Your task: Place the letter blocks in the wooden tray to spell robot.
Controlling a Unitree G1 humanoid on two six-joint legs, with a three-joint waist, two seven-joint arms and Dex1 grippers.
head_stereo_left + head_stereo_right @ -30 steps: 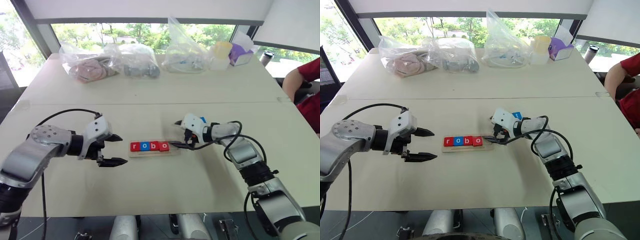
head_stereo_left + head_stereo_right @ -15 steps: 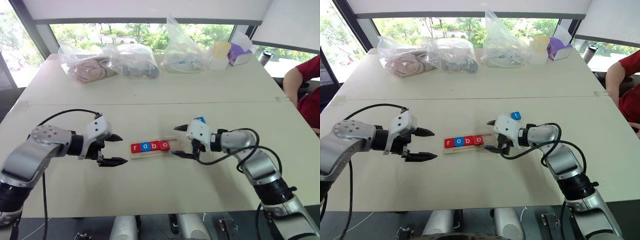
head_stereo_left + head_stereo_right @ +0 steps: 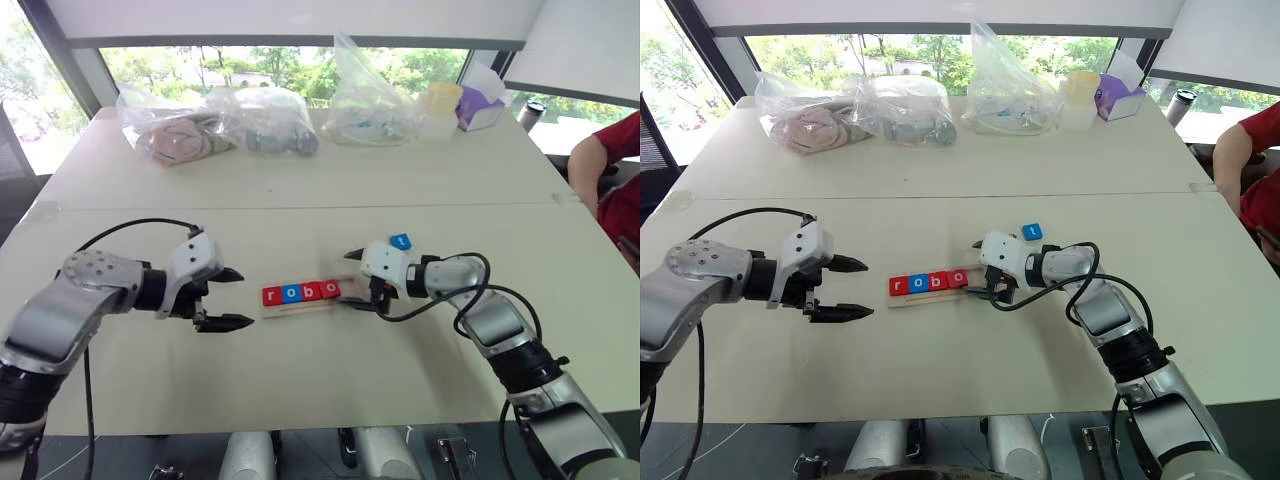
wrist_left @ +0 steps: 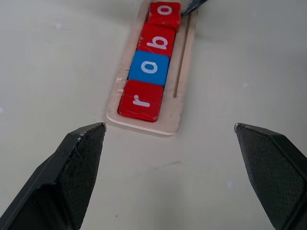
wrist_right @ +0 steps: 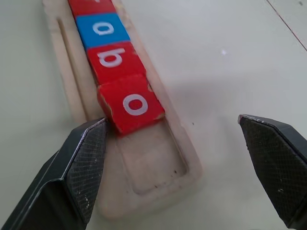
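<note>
With four tiles already seated in the wooden tray (image 3: 306, 297), reading r, o, b, o from its left end, I judge only the blue t block (image 3: 400, 241) is left to place. It lies flat on the tabletop (image 3: 300, 370), off the tray's right end and on the far side of it, just behind my right hand (image 3: 361, 282). That hand hangs released and empty at the tray's right end; in its wrist view one finger (image 5: 84, 160) sits just beside the last red o block (image 5: 132, 105), which looks slightly tilted, with the vacant slot next to it. My left hand (image 3: 226, 298) is also spread wide and empty, off the tray's left end by the r block (image 4: 140, 100), well apart from the t. The tray's long axis runs left to right between the two hands, so the right arm is clearly the nearer one; as I read it, it must reach away from me, past the tray, to pick up the t.
</note>
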